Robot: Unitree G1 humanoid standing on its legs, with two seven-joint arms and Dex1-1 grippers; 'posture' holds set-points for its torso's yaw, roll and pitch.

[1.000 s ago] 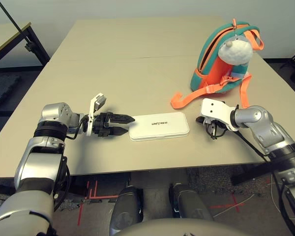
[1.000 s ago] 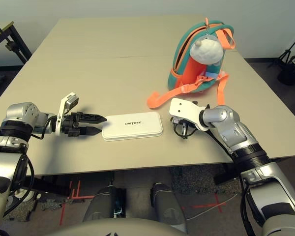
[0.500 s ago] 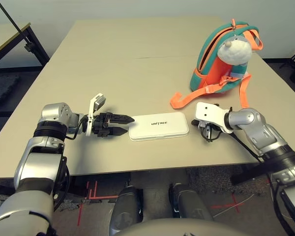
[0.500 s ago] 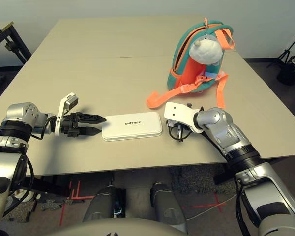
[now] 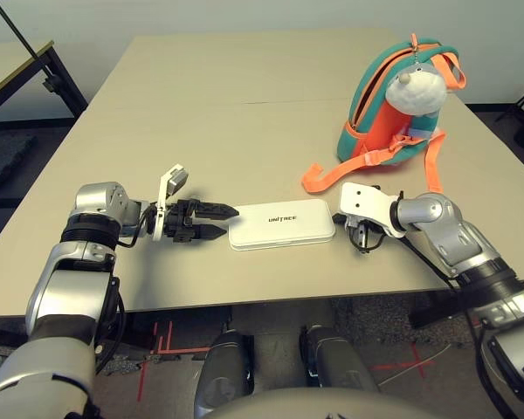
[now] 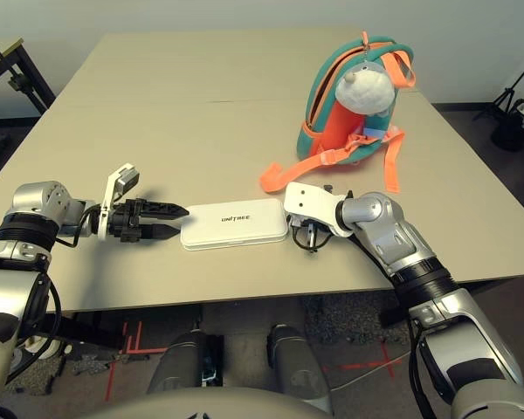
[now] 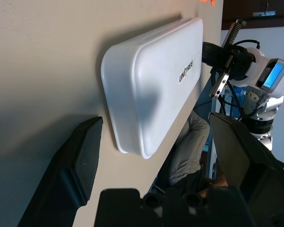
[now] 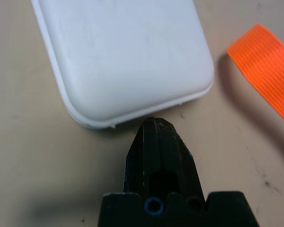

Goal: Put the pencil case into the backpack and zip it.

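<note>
Right tool (image 8: 154,124), shut, seemingly touches the crosswise pencil case's (image 5: 282,223) end; left tool (image 5: 217,220) gapes wide.

Lab or test room – beige tables (image 5: 244,78), red floor tape (image 5: 153,349)

Our left gripper (image 5: 217,220) spread just beside one short end of the pencil case (image 5: 282,223), our right gripper (image 8: 154,130) pinched closed at the other end, orange strap (image 5: 319,178) near that end, backpack (image 5: 393,105) beyond, bare table (image 5: 201,131) behind the case.
</note>
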